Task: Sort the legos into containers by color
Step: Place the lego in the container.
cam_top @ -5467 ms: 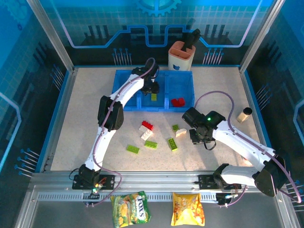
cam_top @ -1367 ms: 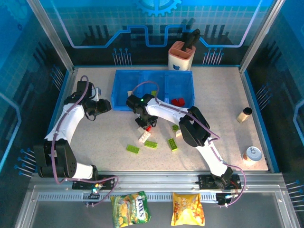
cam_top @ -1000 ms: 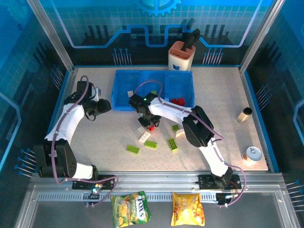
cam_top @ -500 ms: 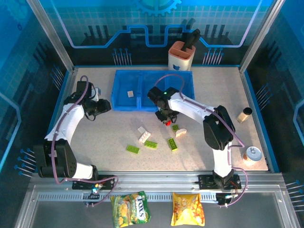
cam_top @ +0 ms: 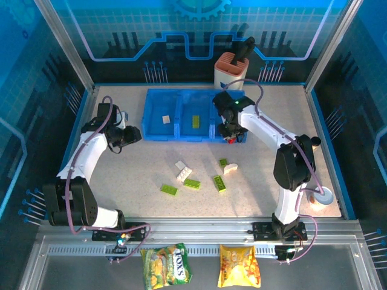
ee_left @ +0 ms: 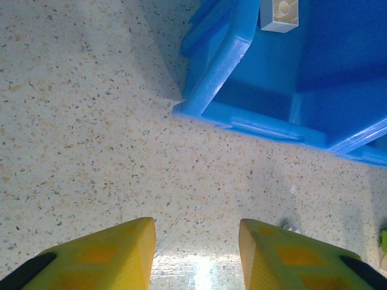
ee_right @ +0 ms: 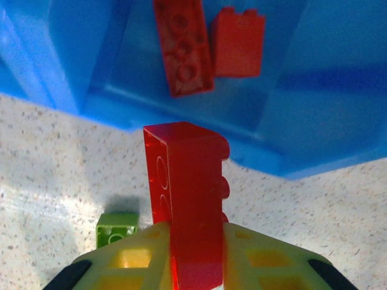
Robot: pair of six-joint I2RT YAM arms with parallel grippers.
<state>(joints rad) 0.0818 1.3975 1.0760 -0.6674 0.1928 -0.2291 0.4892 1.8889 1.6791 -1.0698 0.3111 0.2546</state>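
red lego [ee_right: 188,199] in right hand [ee_right: 195,248]

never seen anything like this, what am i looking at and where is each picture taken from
Two white robot arms are bolted to a speckled table. The wide picture looks down from above; the other two come from cameras on each wrist, the yellow shapes being that arm's own fingers. The right gripper pinches a red studded plastic brick by the edge of a blue plastic three-bin tray, whose right bin holds two red bricks. The left gripper hangs empty, fingers slightly apart, beside the tray. Green bricks and cream bricks lie loose on the table.
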